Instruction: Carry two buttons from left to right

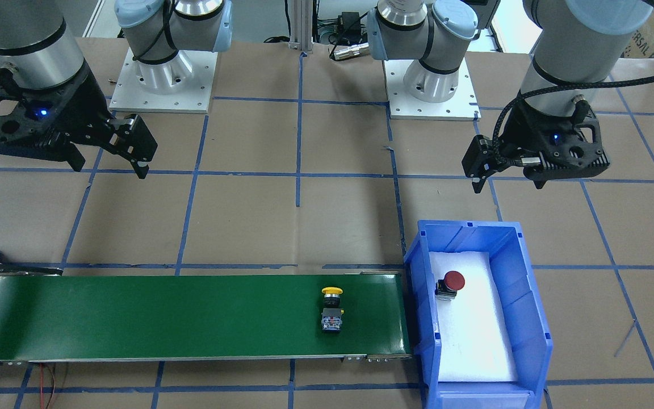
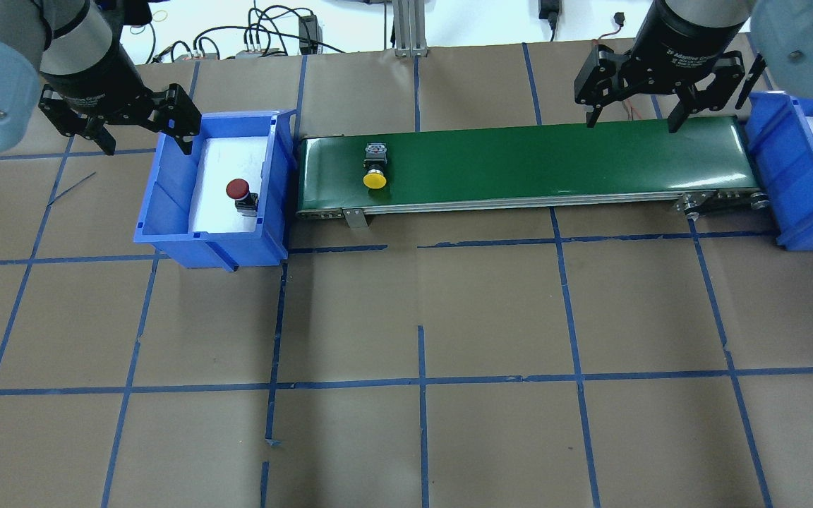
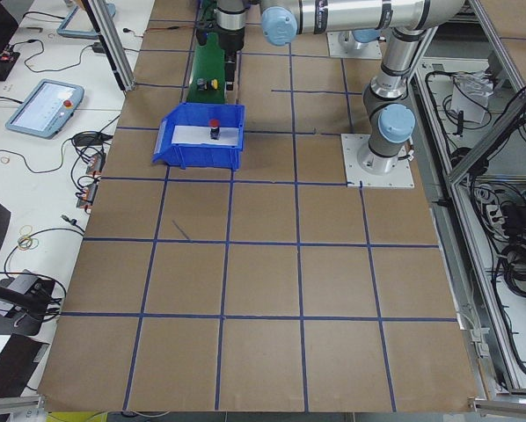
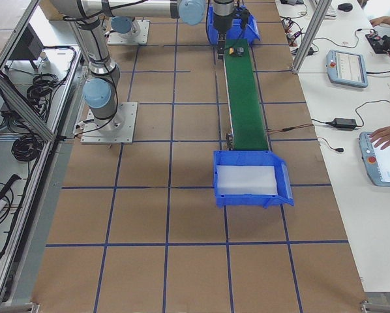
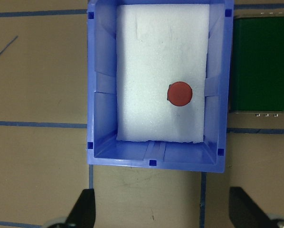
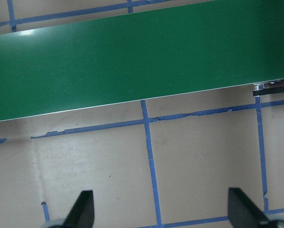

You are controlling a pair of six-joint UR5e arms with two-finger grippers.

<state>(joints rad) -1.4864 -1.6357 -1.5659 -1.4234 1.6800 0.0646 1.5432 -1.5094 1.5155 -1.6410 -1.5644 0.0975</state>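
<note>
The yellow-capped button (image 1: 332,309) (image 2: 375,169) lies on its side on the green conveyor belt (image 1: 162,315) (image 2: 555,159), near the belt's end by the left blue bin (image 1: 418,267) (image 2: 166,169). The red-capped button (image 1: 451,284) (image 2: 241,192) (image 5: 180,94) stands on the white foam inside that bin. My left gripper (image 1: 507,182) (image 2: 145,144) (image 5: 163,213) hangs open and empty above the bin's robot-side rim. My right gripper (image 1: 110,167) (image 2: 632,123) (image 6: 162,213) is open and empty over the table, beside the belt's other end.
A second blue bin (image 2: 787,176) (image 4: 250,179) with white foam sits at the belt's right end. Both arm bases (image 1: 162,85) stand behind the grid of blue tape. A person's hand (image 4: 384,137) rests on a tablet at a side desk.
</note>
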